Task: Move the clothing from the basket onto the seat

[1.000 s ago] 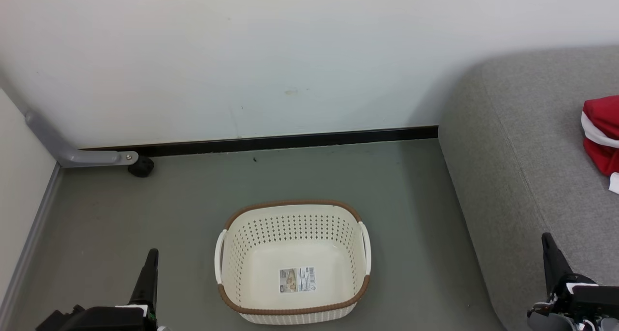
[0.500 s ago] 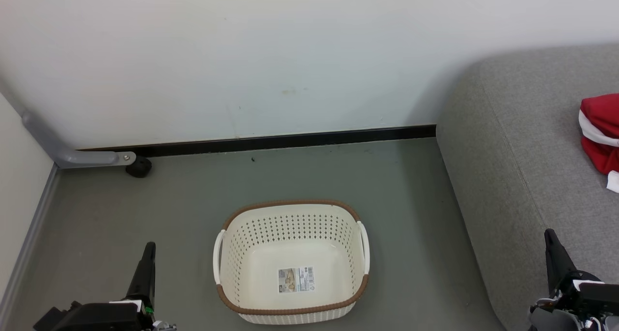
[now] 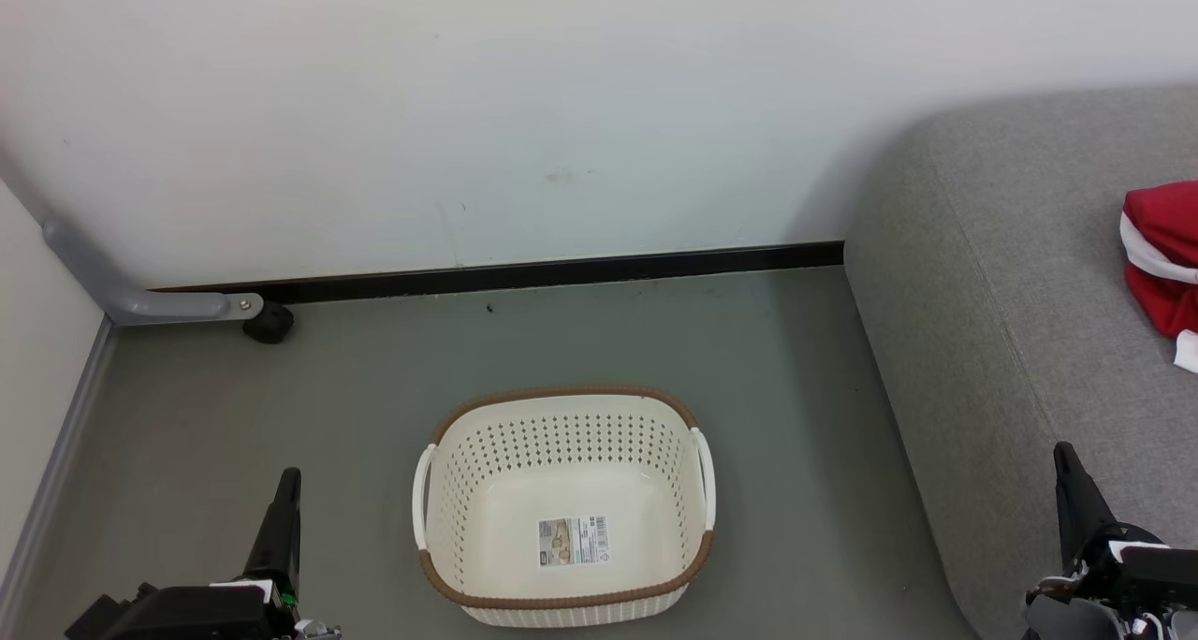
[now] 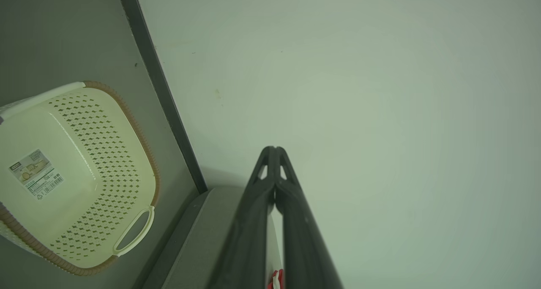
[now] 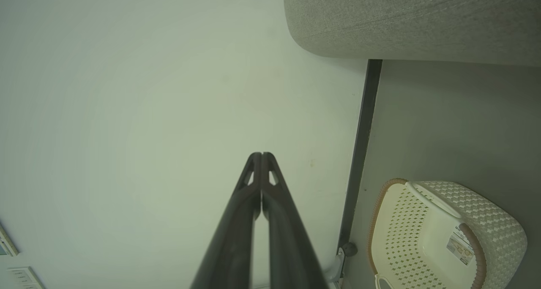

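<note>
Grey floor (image 3: 356,387) under a white wall (image 3: 562,107) bears the basket (image 3: 562,392) beside the seat (image 3: 1011,275), where red clothing (image 3: 1161,256) lies; left claw (image 3: 290,476) and right claw (image 3: 1060,453) both pinched closed, holding nothing.

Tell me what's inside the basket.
Only a label sticker on the bare bottom of the basket; the red clothing lies on the seat. The near wall's inner face is hidden by its rim.

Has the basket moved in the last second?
No. The basket sits the same on the open floor; the whole view just shifted slightly.
</note>
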`<state>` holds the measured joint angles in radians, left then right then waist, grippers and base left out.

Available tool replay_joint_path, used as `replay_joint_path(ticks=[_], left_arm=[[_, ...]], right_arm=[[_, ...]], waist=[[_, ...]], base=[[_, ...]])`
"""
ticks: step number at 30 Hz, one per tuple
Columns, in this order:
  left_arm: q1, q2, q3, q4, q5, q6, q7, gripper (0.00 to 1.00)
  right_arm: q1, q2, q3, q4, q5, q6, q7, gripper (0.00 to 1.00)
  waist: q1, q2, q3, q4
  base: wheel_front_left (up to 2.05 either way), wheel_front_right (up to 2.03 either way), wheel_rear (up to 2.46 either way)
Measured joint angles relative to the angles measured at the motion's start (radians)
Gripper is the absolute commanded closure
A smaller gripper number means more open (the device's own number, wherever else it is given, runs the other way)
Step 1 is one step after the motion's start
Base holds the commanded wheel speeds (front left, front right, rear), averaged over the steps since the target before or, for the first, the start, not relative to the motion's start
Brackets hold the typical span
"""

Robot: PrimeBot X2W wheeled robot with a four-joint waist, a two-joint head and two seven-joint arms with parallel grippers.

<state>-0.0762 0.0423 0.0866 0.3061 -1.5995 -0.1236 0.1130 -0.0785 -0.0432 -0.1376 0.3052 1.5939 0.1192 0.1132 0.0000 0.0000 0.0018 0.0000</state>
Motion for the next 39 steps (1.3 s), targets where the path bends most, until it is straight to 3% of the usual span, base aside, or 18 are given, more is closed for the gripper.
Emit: replay_joint_path(ticks=[39], left_arm=[[0.0, 0.0, 0.0, -0.004, -0.001, 0.0, 0.0, 1.0]], right_arm=[[0.0, 0.0, 0.0, -0.001, 0.0, 0.0, 0.0, 1.0]], waist=[[0.0, 0.0, 0.0, 0.0]], base=[[0.0, 0.0, 0.0]])
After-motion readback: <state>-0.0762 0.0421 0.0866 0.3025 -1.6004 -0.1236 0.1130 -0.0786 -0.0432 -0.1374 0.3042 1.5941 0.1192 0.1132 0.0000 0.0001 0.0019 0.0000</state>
